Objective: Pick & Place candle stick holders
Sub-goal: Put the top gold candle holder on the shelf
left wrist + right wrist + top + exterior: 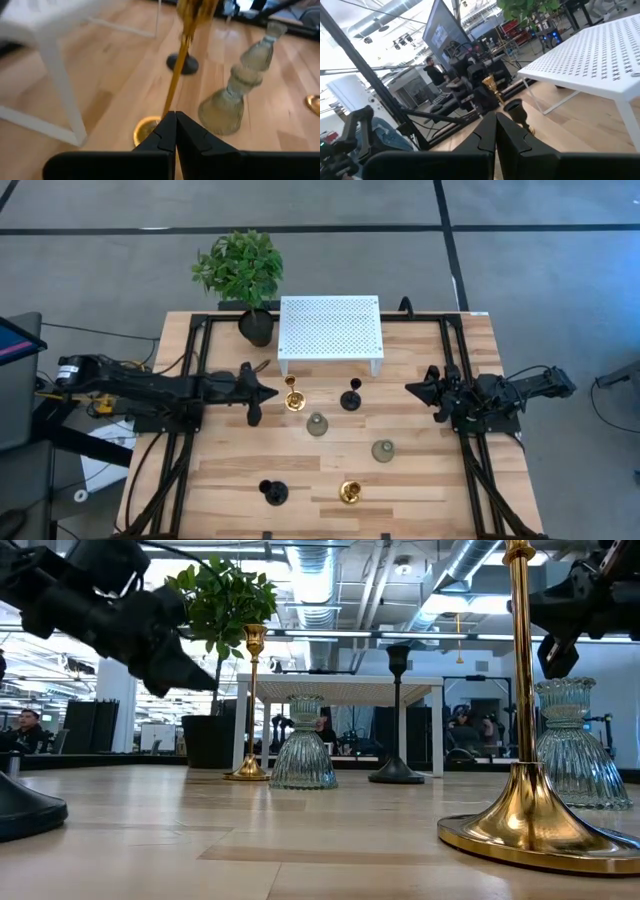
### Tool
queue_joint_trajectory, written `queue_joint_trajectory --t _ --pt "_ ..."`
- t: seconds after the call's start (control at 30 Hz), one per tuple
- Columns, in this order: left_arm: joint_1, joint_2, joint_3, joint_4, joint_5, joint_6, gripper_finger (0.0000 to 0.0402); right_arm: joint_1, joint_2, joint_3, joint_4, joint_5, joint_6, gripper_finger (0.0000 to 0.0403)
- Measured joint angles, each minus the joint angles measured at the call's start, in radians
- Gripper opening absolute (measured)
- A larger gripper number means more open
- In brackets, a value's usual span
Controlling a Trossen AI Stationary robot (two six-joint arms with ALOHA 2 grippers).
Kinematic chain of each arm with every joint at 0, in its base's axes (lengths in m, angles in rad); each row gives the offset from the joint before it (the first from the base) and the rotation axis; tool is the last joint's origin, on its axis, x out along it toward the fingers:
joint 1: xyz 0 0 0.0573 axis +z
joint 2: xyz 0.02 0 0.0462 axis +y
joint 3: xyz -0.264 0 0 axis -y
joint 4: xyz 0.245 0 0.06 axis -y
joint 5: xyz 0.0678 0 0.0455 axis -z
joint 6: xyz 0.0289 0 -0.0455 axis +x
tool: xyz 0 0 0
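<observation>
A: Where is the left gripper [268, 392] now?

B: Over the light wooden table [420, 480], its tip just beside the shiny gold candle stick holder with the slim stem [293, 398]. In the left wrist view its two dark fingers [165, 135] are pressed together, holding nothing, and that gold holder [172, 95] rises straight ahead of their tips, apart from them.

A: And the right gripper [412, 388]?

B: Near the table's right side, pointing toward the slim black holder [351, 398], well apart from it. Its fingers [487, 132] are also closed on nothing.

A: The other holders?

B: Two squat grey-green glass ones [317, 424] [383, 450] stand mid-table; a second black one [274, 493] and a second gold one [350, 492] stand near the front edge. The white perforated stand [330, 328] sits behind, beside the potted green plant [243, 270].
</observation>
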Motion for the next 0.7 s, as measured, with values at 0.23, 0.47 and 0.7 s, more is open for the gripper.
queue_joint_trajectory --t 0.23,0.47,0.7 --pt "-0.057 0.139 0.0 0.149 -0.062 -0.027 0.0004 0.0 0.0 0.0 0.0 0.0 0.0 0.0" --pt "-0.178 0.237 0.001 0.227 -0.331 -0.051 0.0004 0.0 0.0 0.001 0.001 0.001 0.0 0.0" --pt "-0.365 0.264 0.009 0.261 -0.549 -0.154 0.0003 0.0 0.0 0.002 0.001 0.0 0.0 0.0"
